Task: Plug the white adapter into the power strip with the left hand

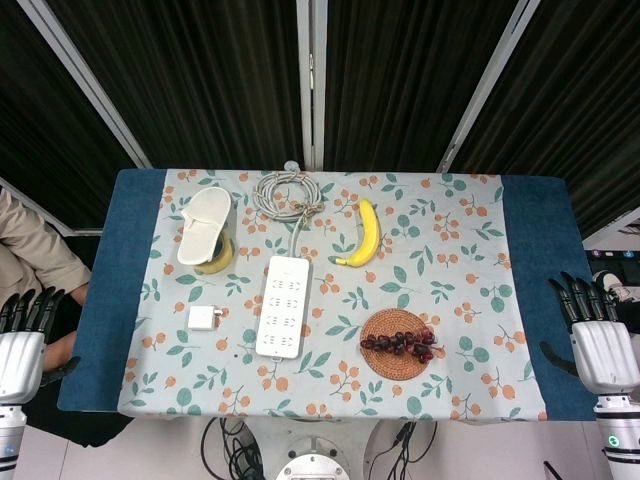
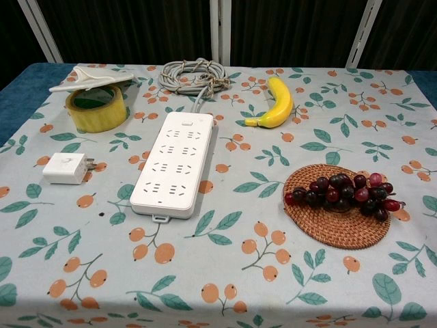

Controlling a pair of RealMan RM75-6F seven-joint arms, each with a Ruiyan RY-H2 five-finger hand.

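Left hand: silver hand with black fingers (image 1: 22,345), off the table's left edge in the head view; fingers straight and spread wide, holding nothing; cut off by the frame bottom; unseen in the chest view.
Right hand: matching silver and black hand (image 1: 598,340), off the right edge; fingers apart, nothing held; wrist cut off below.
Adapter: small white square plug adapter (image 2: 65,168), flat on the cloth just left of the strip, apart from it; prongs face the strip.
Power strip: long white multi-socket power strip (image 2: 171,162), mid-table, sockets up; its grey coiled cable (image 2: 192,74) lies bundled at the far end.
Tape: yellow roll of tape (image 2: 97,109), partly hidden under a white slipper (image 1: 204,225) resting on top.
Fruit: yellow banana (image 2: 276,104) right of the cable; dark red grapes (image 2: 345,191) on a round woven coaster (image 2: 328,222).
Cloth: floral tablecloth with leaves and orange fruit (image 2: 225,273) over a blue table (image 1: 95,300).
Edge: a beige sleeve (image 1: 30,245) at far left, mostly cut off.
Writing: none legible on strip or adapter; socket detail too small to read.
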